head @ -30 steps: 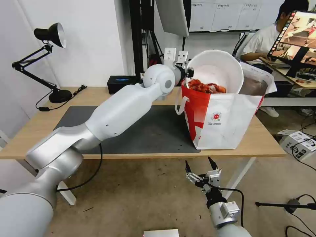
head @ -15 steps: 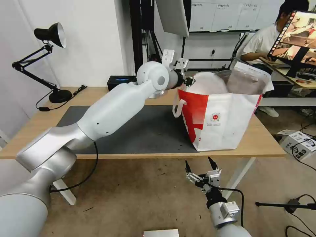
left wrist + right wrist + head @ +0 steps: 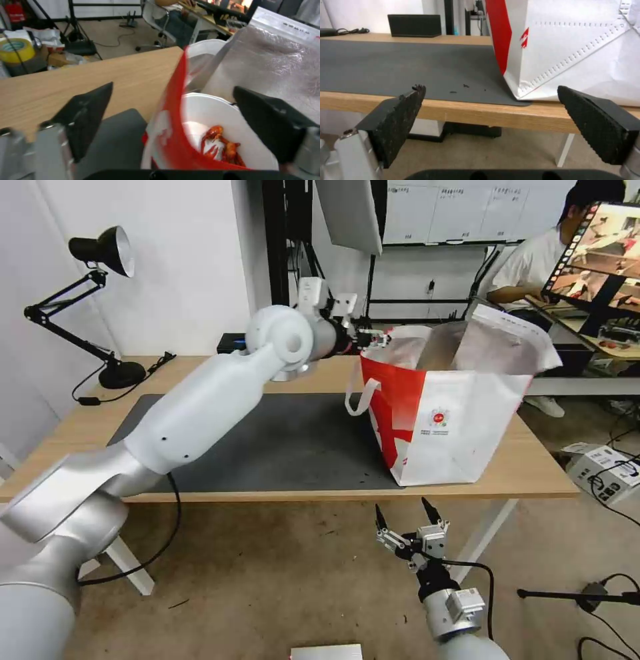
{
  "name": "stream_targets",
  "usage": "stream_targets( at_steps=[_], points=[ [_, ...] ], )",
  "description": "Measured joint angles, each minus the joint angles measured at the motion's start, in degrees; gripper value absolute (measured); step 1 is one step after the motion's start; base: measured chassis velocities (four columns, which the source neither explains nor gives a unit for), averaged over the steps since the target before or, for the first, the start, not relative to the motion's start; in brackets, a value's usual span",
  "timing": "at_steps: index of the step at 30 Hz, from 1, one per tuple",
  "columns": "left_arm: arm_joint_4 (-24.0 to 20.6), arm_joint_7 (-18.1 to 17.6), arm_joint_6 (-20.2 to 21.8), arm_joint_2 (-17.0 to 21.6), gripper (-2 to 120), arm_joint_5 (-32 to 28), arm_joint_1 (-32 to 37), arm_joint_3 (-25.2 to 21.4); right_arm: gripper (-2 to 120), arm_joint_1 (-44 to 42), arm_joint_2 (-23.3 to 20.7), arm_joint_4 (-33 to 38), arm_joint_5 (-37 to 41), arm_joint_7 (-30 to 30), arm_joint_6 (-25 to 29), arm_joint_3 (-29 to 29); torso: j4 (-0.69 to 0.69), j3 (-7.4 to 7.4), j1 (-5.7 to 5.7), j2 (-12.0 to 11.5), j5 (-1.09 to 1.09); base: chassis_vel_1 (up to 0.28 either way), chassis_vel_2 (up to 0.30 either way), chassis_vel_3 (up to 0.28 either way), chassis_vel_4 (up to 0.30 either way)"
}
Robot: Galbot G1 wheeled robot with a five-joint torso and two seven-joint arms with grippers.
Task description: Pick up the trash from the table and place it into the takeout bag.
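Now that the bowl (image 3: 213,125) of crayfish shells sits down inside the takeout bag (image 3: 460,413), the left claw (image 3: 365,337) is wide open, backing off its rim. Right claw (image 3: 405,521) hangs open in front of the table (image 3: 80,440), so that's one piece done.

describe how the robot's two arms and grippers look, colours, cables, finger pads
The left arm has glossy white shells, silver joints and a black cable beneath; its left gripper has black wedge fingers on silver mounts. The right gripper has pointed black fingers with textured pads, a silver wrist and a black cable.
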Motion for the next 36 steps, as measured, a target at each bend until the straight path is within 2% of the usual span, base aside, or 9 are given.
stream_targets(
  at_steps=[5, 7, 13, 18, 24, 26, 31, 34, 36],
  points=[
    [-2.5, 0.7, -0.5, 2.9, 107, -0.4, 2.7, -1.9, 100, 0.0, 0.0, 0.0, 0.0, 0.0, 0.0, 0.0, 0.0, 0.0, 0.0, 0.0, -0.01, 0.0, 0.0, 0.0, 0.0],
    [-5.3, 1.1, -1.4, 6.5, 111, -0.3, 6.3, -3.1, 100, 0.0, 0.0, 0.0, 0.0, 0.0, 0.0, 0.0, 0.0, 0.0, 0.0, 0.0, 0.0, 0.0, 0.0, 0.0, 0.0],
    [-9.4, 3.8, -4.5, 11.8, 114, 0.9, 13.7, -6.4, 100, 0.0, 0.0, 0.0, 0.0, 0.0, 0.0, 0.0, 0.01, 0.0, 0.0, 0.0, -0.02, 0.0, 0.0, 0.0, 0.0],
    [-12.7, 8.7, -7.9, 15.6, 113, 4.9, 20.6, -11.5, 100, 0.0, 0.0, 0.0, 0.0, 0.0, 0.0, 0.0, 0.0, 0.0, 0.0, 0.0, 0.0, 0.0, 0.0, 0.0, 0.0],
    [-16.7, 10.3, -11.2, 19.0, 105, 9.9, 31.6, -19.7, 100, 0.0, 0.0, 0.0, 0.0, 0.0, 0.0, 0.0, 0.0, 0.01, 0.0, 0.0, -0.03, 0.0, 0.0, 0.0, 0.0],
    [-18.7, 11.3, -13.7, 20.6, 101, 11.8, 38.1, -24.3, 100, 0.0, 0.0, 0.0, 0.0, 0.0, 0.0, 0.0, 0.01, 0.0, 0.0, 0.0, -0.01, 0.0, 0.0, 0.0, 0.0],
    [-20.5, 13.9, -18.7, 22.4, 100, 13.9, 45.0, -28.5, 100, 0.0, 0.0, 0.0, 0.0, 0.0, 0.0, 0.0, -0.01, 0.0, 0.0, 0.0, 0.02, 0.0, 0.0, 0.0, 0.0],
    [-21.6, 17.6, -25.6, 22.9, 100, 19.1, 53.9, -33.2, 100, 0.0, 0.0, 0.0, 0.0, 0.0, 0.0, 0.0, 0.0, 0.0, 0.0, 0.0, 0.0, 0.0, 0.0, 0.0, 0.0],
    [-21.8, 18.3, -27.0, 22.6, 100, 20.7, 56.2, -34.8, 100, 0.0, 0.0, 0.0, 0.0, 0.0, 0.0, 0.0, 0.0, 0.0, 0.0, 0.0, 0.0, 0.0, 0.0, 0.0, 0.0]
  ],
)
